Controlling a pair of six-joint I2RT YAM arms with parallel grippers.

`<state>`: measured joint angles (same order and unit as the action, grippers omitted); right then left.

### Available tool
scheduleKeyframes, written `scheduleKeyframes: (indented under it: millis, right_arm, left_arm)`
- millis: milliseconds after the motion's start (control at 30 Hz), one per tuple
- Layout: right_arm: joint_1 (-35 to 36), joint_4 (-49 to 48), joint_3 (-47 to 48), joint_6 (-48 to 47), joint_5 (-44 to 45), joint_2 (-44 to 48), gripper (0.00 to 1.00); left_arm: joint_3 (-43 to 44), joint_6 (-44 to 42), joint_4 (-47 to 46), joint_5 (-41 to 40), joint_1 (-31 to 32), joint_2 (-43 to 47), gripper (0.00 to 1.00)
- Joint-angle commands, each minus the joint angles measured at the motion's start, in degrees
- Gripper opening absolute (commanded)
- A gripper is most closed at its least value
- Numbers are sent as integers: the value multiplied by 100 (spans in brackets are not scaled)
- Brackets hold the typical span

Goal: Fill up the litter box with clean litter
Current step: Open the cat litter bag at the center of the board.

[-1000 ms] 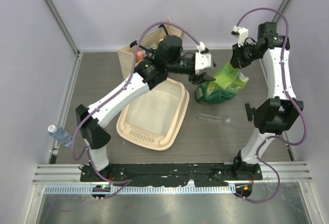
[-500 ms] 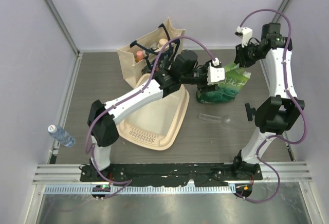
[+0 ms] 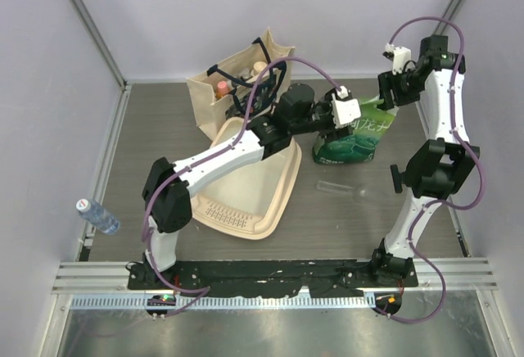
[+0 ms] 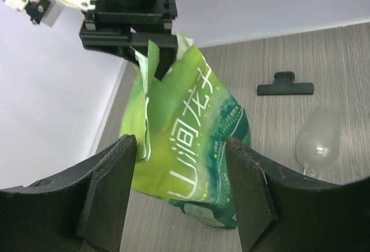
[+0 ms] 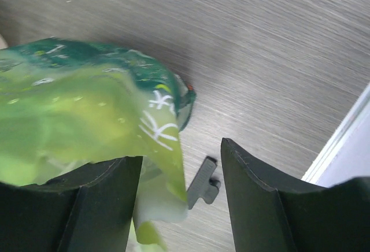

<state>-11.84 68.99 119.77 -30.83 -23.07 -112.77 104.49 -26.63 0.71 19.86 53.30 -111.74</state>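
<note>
— So, your left tool [image 4: 179,148] reaches past the litter box [image 3: 246,181] to the green bag [image 3: 354,137]. Its two fingers stand wide apart, and you can see the bag's printed face between them.

— Right, that one is open and grips nothing. Your right tool [image 5: 180,154] sits at the bag's top edge, and its jaws are parted as well. The crumpled top flap lies between them, against one finger [image 5: 87,206].

— In your left wrist view you see that right tool hanging above the bag, with the flap poking up into it. The bag itself stands on the table [image 3: 164,128].

— Your litter box lies flat on the table just beside the bag, on its left. The ribbed slotted strip is at the end nearer the arm bases, and your left arm crosses above the far corner.

— Just behind the box you have the canvas tote bag [image 3: 214,95], with bottles showing at its mouth.

— On the near side of the green bag, a clear scoop [image 4: 318,142] lies on the table, and a black clip [image 4: 285,84] lies near it. A water bottle [image 3: 97,216] lies at the table's left edge, well apart from the rest.
</note>
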Motion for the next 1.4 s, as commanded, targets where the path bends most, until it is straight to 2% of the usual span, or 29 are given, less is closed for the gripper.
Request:
scheduleKeyframes:
  millis: [0, 133, 267, 367, 567, 667, 800, 1033, 1133, 1200, 1367]
  right_arm:
    - [-126, 290, 626, 209, 724, -122, 61]
    - [-161, 799, 979, 130, 1128, -280, 62]
    - [-380, 774, 557, 121, 1437, -202, 52]
    - [-530, 835, 530, 165, 1174, -158, 42]
    - [-539, 1028, 486, 7, 639, -35, 29]
    - [-539, 1229, 583, -124, -1, -26, 27]
    - [-486, 1292, 627, -204, -329, 45, 22]
    - [-407, 1354, 724, -266, -365, 80, 18]
    - [-381, 1371, 715, -283, -382, 89, 18]
    - [-372, 1389, 732, -301, -382, 89, 18]
    - [-372, 1380, 776, -292, -365, 36, 18]
  left_arm:
    - [-375, 97, -335, -157, 32, 407, 67]
    - [-561, 9, -370, -297, 23, 522, 67]
    - [-596, 53, -580, -456, -21, 408, 68]
    - [-412, 106, -642, -509, -91, 320, 69]
    - [-70, -351, -827, -465, -127, 30, 74]
    - [369, -422, -590, -404, -206, -286, 75]
    - [1117, -492, -150, -193, -372, -734, 75]
    - [1819, 543, -300, -272, -759, -1297, 76]
    - [2548, 1579, -107, -219, -1049, -1692, 76]
    - [2901, 2202, -89, 332, -1250, -1886, 77]
    - [2929, 2601, 51, 1546, -1296, -1921, 77]
